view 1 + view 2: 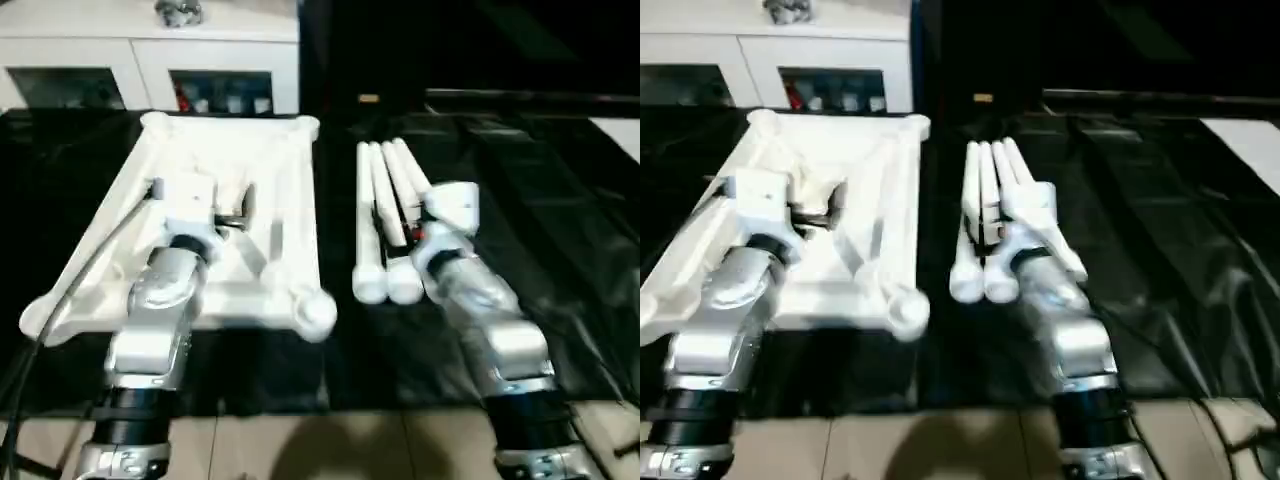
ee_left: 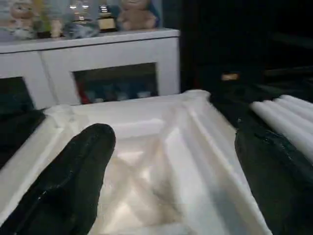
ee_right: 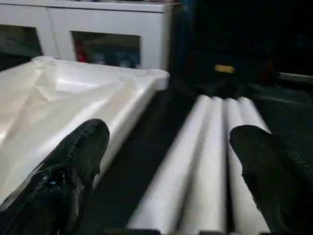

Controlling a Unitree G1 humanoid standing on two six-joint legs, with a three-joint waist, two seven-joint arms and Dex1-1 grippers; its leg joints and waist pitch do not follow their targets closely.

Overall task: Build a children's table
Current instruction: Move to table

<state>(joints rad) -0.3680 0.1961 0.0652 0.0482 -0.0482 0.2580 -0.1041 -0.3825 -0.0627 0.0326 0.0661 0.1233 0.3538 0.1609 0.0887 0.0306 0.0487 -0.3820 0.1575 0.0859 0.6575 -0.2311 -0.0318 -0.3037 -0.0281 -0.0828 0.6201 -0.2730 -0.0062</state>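
The white tabletop (image 1: 270, 170) lies upside down on a black sheet at the left, ribbed underside up and its rounded corner sockets (image 1: 315, 312) showing. To its right the long white tapered legs (image 1: 385, 185) lie side by side in a bundle. My left gripper (image 2: 173, 139) hovers over the middle of the underside, open, with nothing between its fingers (image 2: 83, 161). My right gripper (image 3: 168, 132) is open above the near part of the legs (image 3: 205, 147), its fingers (image 3: 264, 161) spread to either side of the bundle and not touching them.
A white cabinet with glass doors (image 1: 150, 60) stands close behind the tabletop. A flat white board (image 1: 622, 135) shows at the far right. Black sheeting (image 1: 560, 220) covers the floor; bare tan floor (image 1: 330, 445) lies at the front. A cable (image 1: 90, 260) runs along my left arm.
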